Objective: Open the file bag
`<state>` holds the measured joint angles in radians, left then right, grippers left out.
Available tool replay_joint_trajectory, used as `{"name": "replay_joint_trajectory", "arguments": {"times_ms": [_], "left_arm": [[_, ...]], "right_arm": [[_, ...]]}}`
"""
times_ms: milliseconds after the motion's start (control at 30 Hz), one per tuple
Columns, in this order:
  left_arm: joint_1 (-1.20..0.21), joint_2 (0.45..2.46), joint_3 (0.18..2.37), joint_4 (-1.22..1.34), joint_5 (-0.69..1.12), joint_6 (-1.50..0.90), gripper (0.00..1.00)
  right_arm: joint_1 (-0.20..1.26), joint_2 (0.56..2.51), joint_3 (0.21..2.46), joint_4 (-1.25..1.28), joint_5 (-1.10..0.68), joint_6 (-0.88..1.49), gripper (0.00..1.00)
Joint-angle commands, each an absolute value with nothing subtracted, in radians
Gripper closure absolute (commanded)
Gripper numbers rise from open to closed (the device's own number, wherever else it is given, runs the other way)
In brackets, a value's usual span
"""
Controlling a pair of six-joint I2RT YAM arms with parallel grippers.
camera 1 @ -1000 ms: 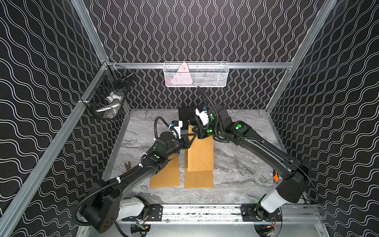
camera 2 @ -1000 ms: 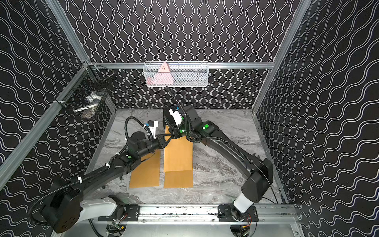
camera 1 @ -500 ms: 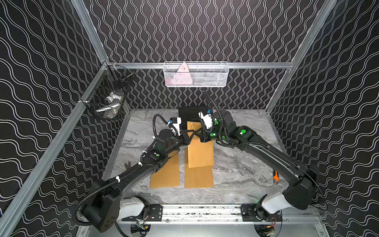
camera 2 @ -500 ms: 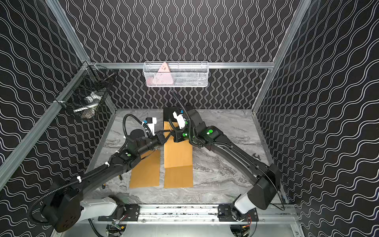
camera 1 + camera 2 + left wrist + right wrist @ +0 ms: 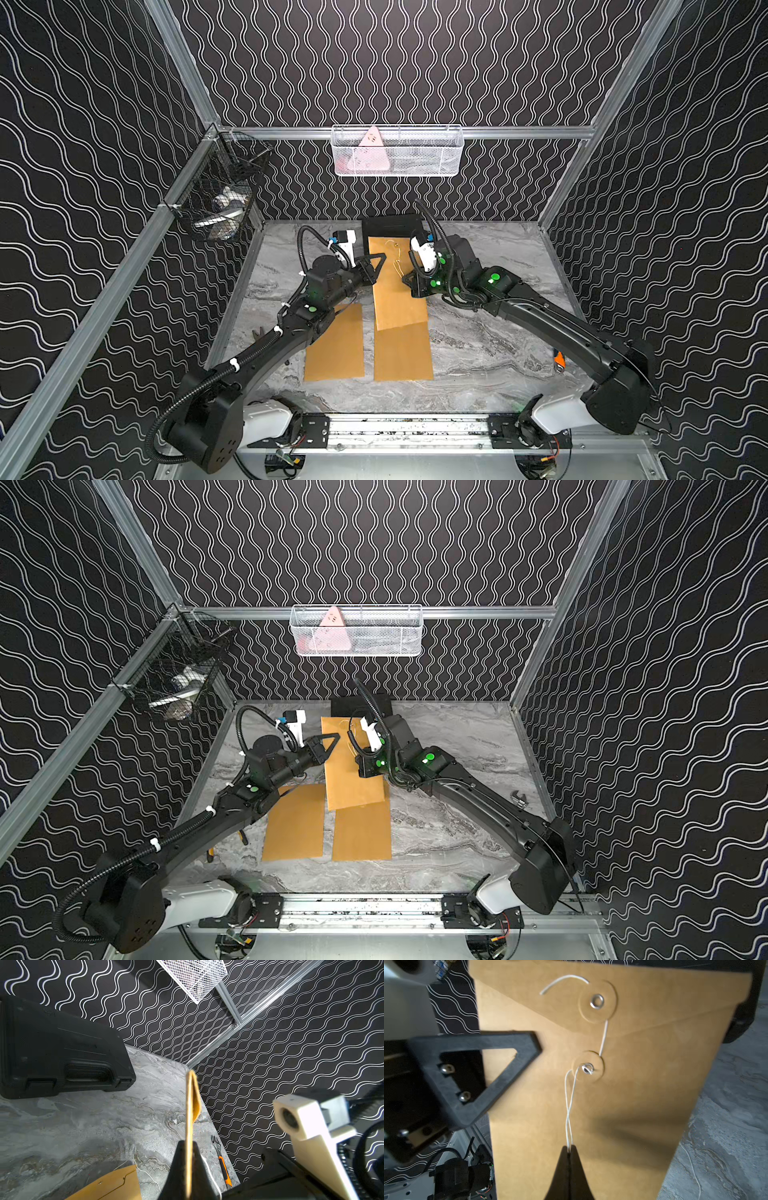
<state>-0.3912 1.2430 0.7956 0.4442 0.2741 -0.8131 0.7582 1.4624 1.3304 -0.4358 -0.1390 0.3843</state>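
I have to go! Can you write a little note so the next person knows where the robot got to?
Left gripper: shut on the edge of the brown paper file bag, top end lifted off the grey marble table.
Right gripper: shut on the thin white string.
Done: both grips made, string end loose.
Left: string still reaches the round paper button on the flap; flap shut.

brown file bag (image 5: 633,1095), white string (image 5: 603,1038)
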Motion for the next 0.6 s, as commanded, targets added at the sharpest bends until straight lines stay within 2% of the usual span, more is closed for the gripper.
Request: {"name": "replay_joint_trajectory", "arguments": {"times_ms": [0,567], "left_arm": [[-0.382,1.233,0.808,0.446,0.286,-0.815,1.0],[-0.371,1.207,0.795,0.443,0.306,-0.815,1.0]], "right_arm": [[0.755,1.45,1.311,-0.414,-0.116,0.399,1.0],[0.666,1.416,1.267,-0.44,-0.088,0.39,1.0]]}}
